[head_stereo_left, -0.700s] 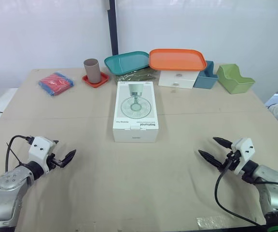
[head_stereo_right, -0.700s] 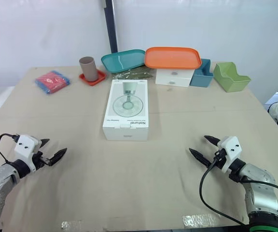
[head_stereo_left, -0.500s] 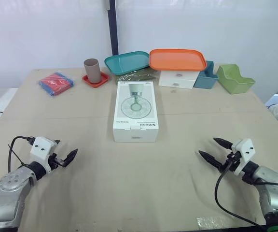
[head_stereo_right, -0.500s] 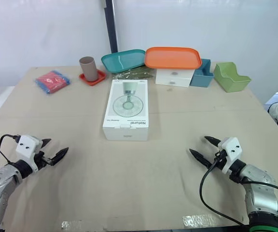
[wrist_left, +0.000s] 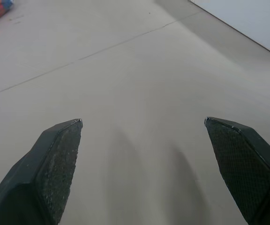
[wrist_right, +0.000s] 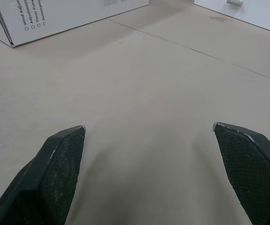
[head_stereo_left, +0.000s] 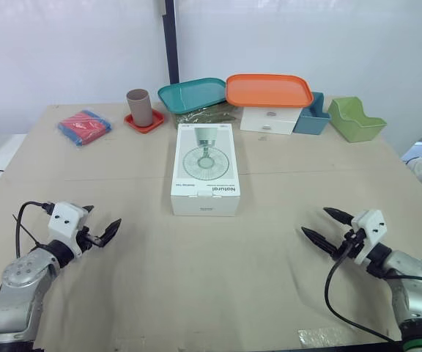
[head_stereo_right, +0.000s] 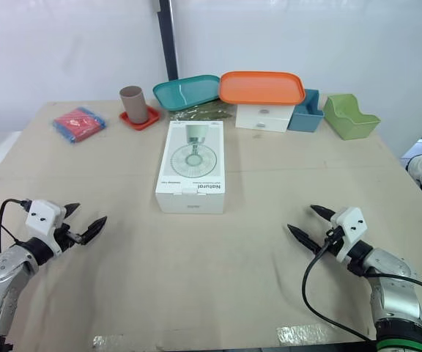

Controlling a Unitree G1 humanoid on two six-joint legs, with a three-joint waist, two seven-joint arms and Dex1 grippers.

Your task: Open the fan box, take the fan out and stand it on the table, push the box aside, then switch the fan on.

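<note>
The white fan box (head_stereo_left: 205,169) lies flat and closed at the middle of the table, a fan picture on its lid; a corner of the box (wrist_right: 55,18) shows in the right wrist view. My left gripper (head_stereo_left: 102,225) hovers open low over the near left of the table, well short of the box. My right gripper (head_stereo_left: 323,225) is open at the near right, also apart from the box. Nothing sits between either pair of fingers.
Along the back edge stand a red cloth packet (head_stereo_left: 85,126), a brown cup (head_stereo_left: 140,107) on a red coaster, a teal tray (head_stereo_left: 194,94), an orange tray (head_stereo_left: 269,89) on a white drawer unit (head_stereo_left: 269,120), a blue bin (head_stereo_left: 313,116) and a green bin (head_stereo_left: 355,119).
My left gripper has edged slightly forward and to the right. The right gripper and the box have stayed put.
</note>
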